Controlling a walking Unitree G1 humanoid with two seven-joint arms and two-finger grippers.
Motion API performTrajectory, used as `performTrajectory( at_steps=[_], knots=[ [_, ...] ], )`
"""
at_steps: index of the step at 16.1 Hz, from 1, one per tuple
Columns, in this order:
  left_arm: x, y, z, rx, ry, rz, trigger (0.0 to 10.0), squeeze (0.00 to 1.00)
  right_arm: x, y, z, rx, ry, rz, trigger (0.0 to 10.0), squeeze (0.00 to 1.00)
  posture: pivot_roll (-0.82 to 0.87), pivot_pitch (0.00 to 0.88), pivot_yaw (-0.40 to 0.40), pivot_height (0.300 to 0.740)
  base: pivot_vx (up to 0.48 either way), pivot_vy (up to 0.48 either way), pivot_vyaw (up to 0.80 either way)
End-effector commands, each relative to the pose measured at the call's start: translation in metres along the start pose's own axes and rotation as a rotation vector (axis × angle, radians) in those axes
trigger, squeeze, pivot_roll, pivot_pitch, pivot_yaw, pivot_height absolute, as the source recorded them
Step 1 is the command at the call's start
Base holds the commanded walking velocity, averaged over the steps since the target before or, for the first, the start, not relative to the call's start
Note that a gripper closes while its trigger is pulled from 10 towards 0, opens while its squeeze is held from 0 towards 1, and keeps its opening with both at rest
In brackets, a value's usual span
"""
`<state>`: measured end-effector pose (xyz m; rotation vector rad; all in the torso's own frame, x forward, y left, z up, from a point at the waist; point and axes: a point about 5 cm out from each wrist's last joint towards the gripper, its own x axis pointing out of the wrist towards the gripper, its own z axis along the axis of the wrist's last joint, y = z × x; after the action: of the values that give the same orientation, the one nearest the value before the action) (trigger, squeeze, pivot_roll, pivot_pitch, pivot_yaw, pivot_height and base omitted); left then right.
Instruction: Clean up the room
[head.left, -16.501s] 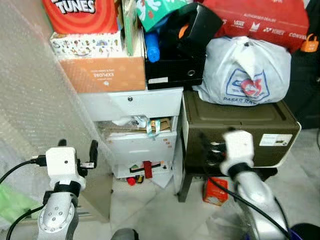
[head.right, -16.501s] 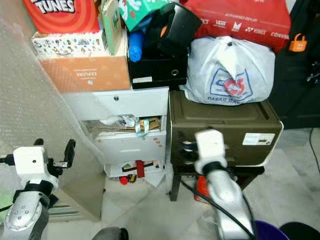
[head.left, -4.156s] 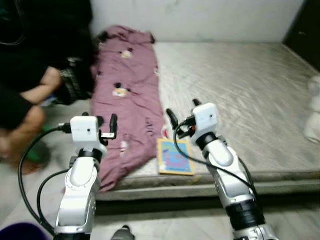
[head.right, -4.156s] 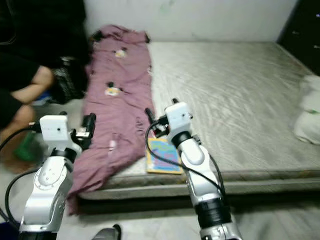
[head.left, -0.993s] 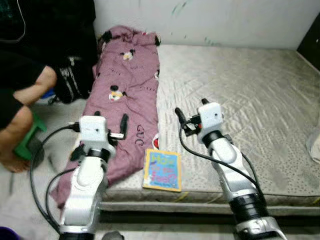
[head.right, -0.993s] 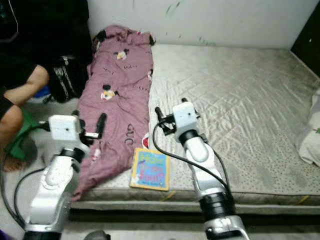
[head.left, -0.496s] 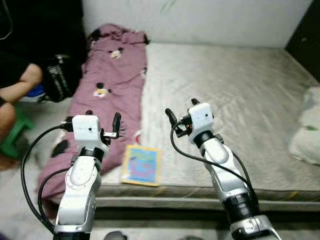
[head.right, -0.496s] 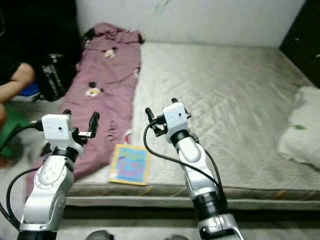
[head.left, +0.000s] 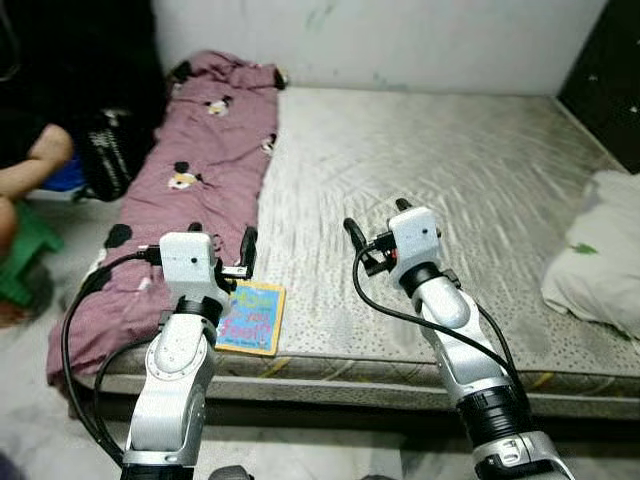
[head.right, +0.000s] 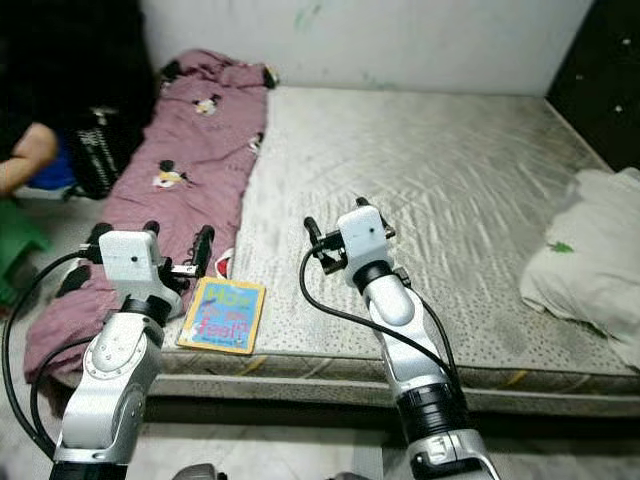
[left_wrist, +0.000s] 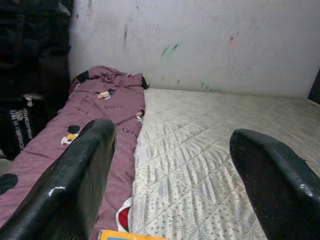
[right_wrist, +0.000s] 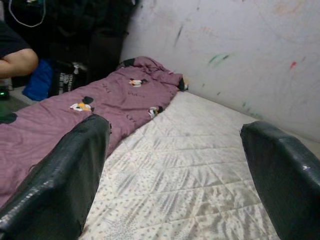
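A colourful picture book (head.left: 248, 318) lies flat at the front edge of the bare grey mattress (head.left: 450, 170), beside a purple cartoon-print blanket (head.left: 170, 190) that runs along the mattress's left side. My left gripper (head.left: 222, 240) hovers open just above and behind the book, holding nothing. My right gripper (head.left: 376, 218) is raised over the middle of the mattress, open and empty. In the left wrist view the book's top edge (left_wrist: 132, 235) peeks in between the spread fingers (left_wrist: 80, 180). The right wrist view looks across the blanket (right_wrist: 100, 107) and mattress.
A white pillow (head.left: 600, 255) lies at the mattress's right edge. A person's arm (head.left: 30, 165), a black bag (head.left: 110, 150) and a green stool (head.left: 20, 265) are on the floor at the left. A white wall (head.left: 400, 40) stands behind, with a dark cabinet (head.left: 610, 80) at the right.
The camera has swung right and closer: the pillow shows more fully and the book now sits under my left gripper. Both grippers stay open.
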<state>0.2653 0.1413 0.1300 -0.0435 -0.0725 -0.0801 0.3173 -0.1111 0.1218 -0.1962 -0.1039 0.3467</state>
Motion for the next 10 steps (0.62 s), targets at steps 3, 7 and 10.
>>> performTrajectory(
  at_steps=[3,7,10],
  knots=[
    [0.0007,0.0024,0.0024,0.000,-0.011,0.004,10.0,0.00,0.0031,0.0009,0.0031,-0.007,-0.014,0.009,10.0,0.00,0.04,0.000,-0.035,0.740,0.000,0.000,0.00],
    [0.0007,-0.0001,0.0052,-0.001,-0.035,-0.021,10.0,0.00,0.0035,0.0001,0.0022,0.002,-0.011,0.003,10.0,0.00,0.04,0.000,-0.036,0.740,0.000,0.000,0.00],
    [0.0008,-0.0001,0.0054,-0.004,-0.038,-0.022,10.0,0.00,0.0038,-0.0010,0.0016,0.009,-0.004,-0.001,10.0,0.00,0.04,0.000,-0.037,0.740,0.281,0.000,-0.73]
  ],
)
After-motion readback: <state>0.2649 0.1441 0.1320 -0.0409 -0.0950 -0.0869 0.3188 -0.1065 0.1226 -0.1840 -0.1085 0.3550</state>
